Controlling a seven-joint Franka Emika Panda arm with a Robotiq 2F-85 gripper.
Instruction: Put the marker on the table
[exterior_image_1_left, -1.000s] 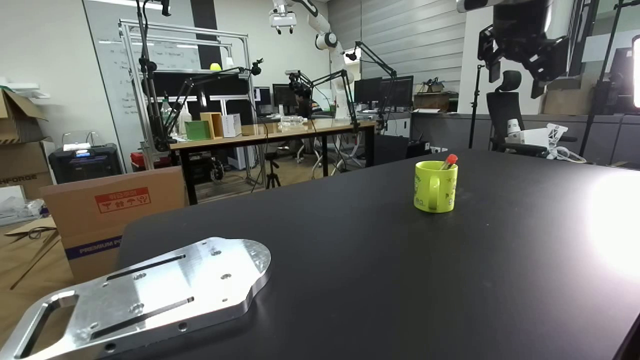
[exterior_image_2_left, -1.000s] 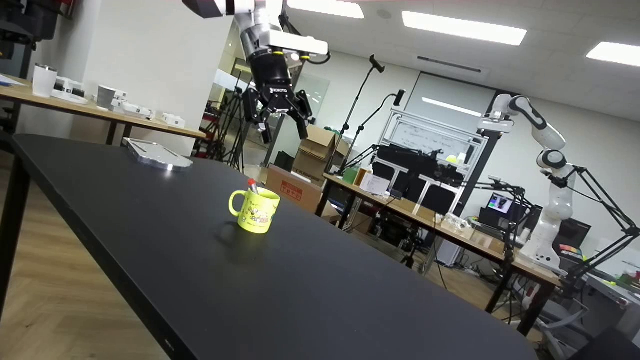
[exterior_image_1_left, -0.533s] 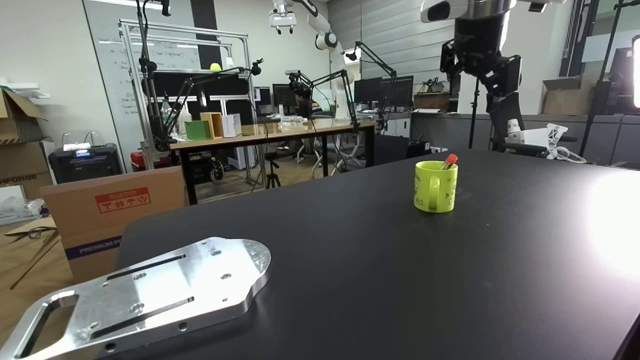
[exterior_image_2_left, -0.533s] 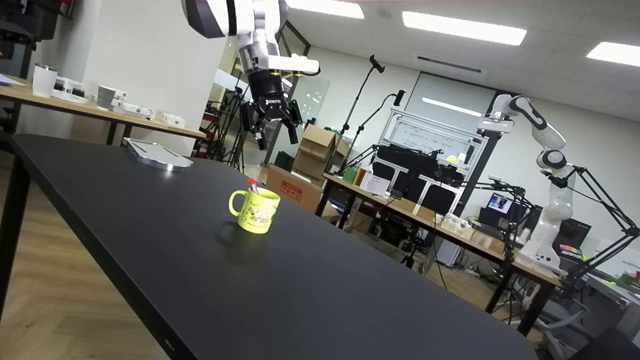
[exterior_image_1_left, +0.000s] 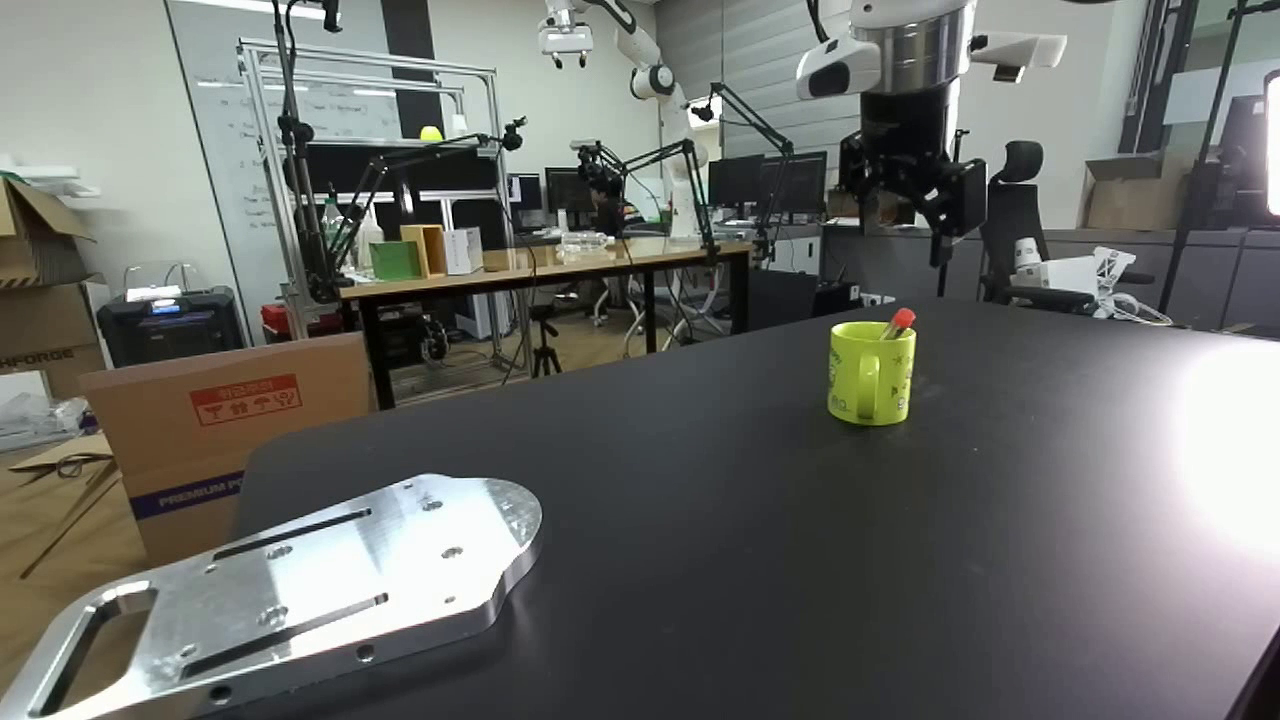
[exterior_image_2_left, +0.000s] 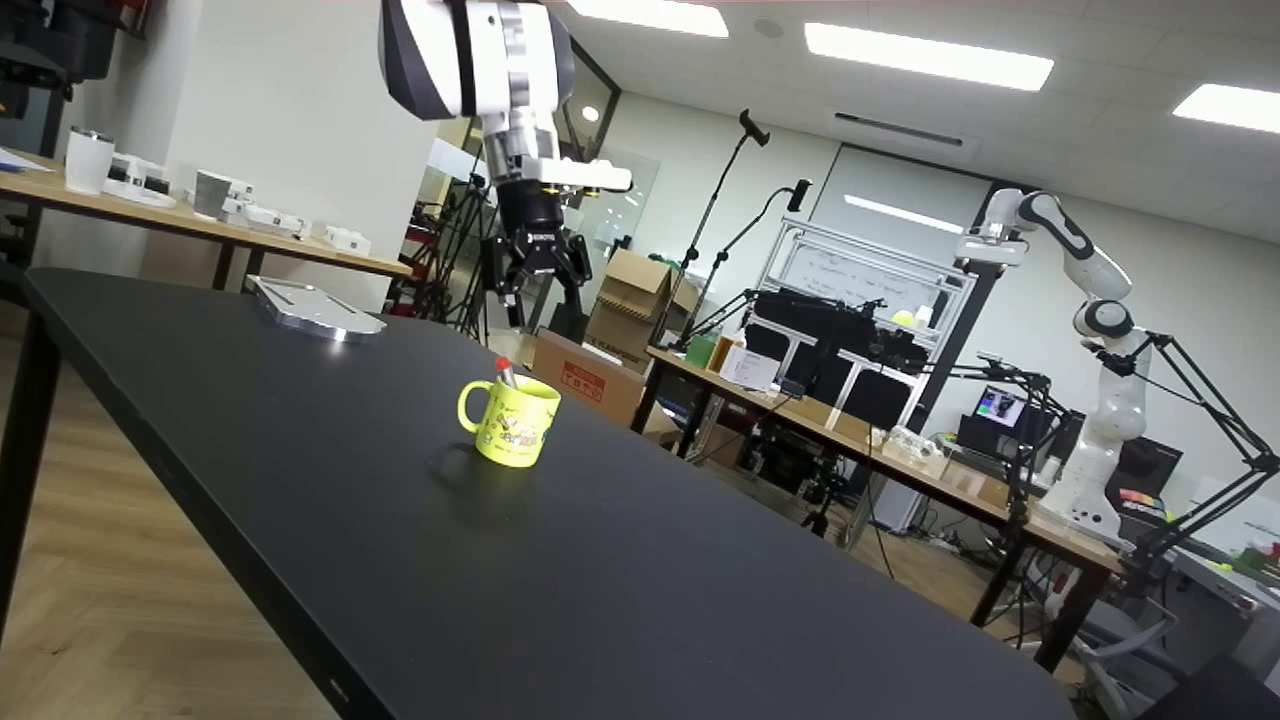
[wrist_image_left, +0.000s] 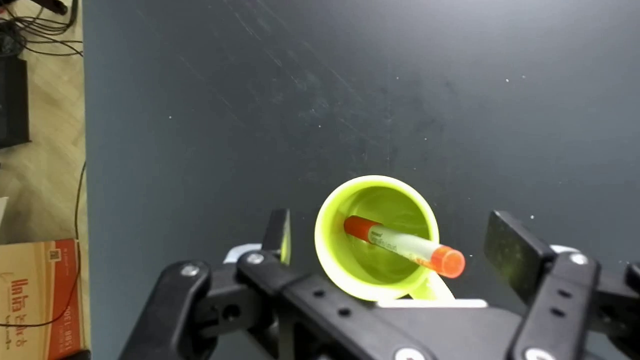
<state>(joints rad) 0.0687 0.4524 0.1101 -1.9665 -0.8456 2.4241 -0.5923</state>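
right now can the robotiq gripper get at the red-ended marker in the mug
Probably yes: the Robotiq gripper hangs open above the red-ended marker, which sticks up out of the yellow-green mug, and nothing shows in between.

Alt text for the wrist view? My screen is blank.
A red-ended marker leans inside a yellow-green mug on the black table, one end poking past the rim. In the lower half, the open pincer frames the mug on both sides, touching nothing.

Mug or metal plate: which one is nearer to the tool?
The yellow-green mug, below the tool; the plate lies farther off, outside the wrist view.
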